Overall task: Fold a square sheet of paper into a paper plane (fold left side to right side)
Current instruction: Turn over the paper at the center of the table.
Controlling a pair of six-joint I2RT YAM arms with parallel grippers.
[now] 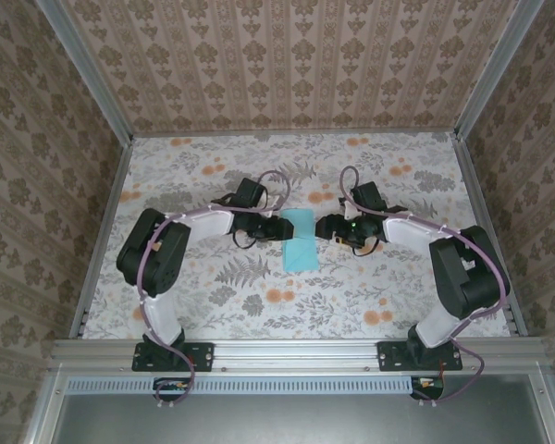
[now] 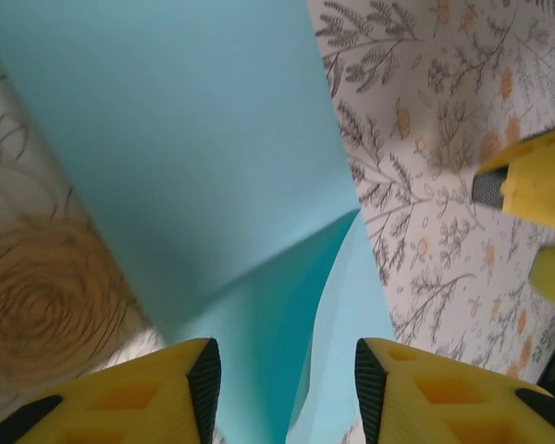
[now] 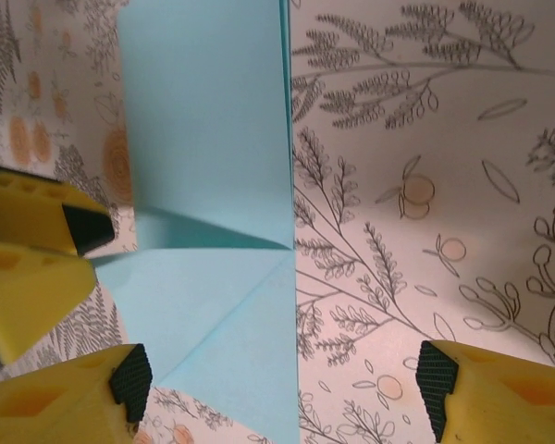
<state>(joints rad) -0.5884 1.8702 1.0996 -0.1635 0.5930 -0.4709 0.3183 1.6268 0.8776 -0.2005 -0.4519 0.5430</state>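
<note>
Left gripper (image 2: 285,372) open and gripping nothing, low over the light-blue sheet of paper (image 1: 301,240), right gripper (image 3: 284,379) spread wide and empty astride its right edge, the sheet lying folded on the floral table (image 1: 213,296) between them.

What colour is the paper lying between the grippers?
The sheet of paper is plain light blue, clearest in the left wrist view.
</note>
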